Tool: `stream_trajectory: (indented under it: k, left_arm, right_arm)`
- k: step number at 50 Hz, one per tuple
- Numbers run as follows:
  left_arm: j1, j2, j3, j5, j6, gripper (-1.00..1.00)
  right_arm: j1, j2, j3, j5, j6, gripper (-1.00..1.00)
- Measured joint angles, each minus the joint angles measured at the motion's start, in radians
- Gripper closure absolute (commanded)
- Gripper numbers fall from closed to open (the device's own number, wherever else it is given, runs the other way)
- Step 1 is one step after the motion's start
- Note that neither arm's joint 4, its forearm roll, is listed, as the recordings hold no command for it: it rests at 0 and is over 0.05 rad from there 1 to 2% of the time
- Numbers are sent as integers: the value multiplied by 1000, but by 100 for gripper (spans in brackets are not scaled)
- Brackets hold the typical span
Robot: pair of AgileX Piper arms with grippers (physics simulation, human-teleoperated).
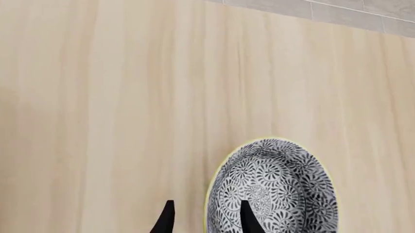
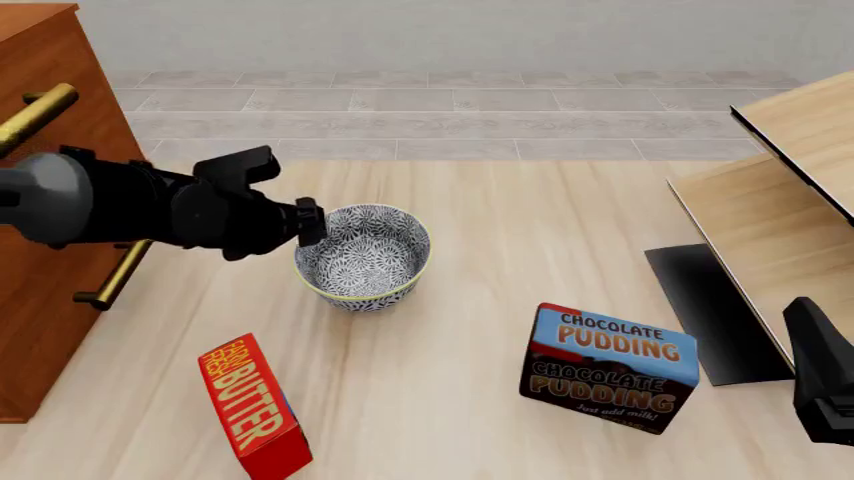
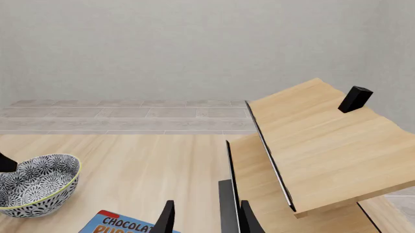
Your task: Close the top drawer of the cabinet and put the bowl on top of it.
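Nearest me on the bench stand a red butter box by the near edge and a chocolate pudding box further right. My right claw hangs at the near right, fingers parted on nothing, facing the pale wood furniture. Mid-bench sits the bowl, upright. My left claw is spread astride its left rim, one finger inside, one outside; I cannot tell whether either touches it. At the left edge stands the cabinet, brass handles showing.
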State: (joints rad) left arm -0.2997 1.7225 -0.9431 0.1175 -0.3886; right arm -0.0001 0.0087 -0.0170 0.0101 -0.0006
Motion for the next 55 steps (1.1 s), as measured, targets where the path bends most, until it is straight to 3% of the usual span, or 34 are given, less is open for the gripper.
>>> stream_trajectory:
  k: [55]
  left_arm:
    - [-12, 120, -10, -51, -12, -100]
  right_arm:
    - [0, 0, 0, 0, 0, -100]
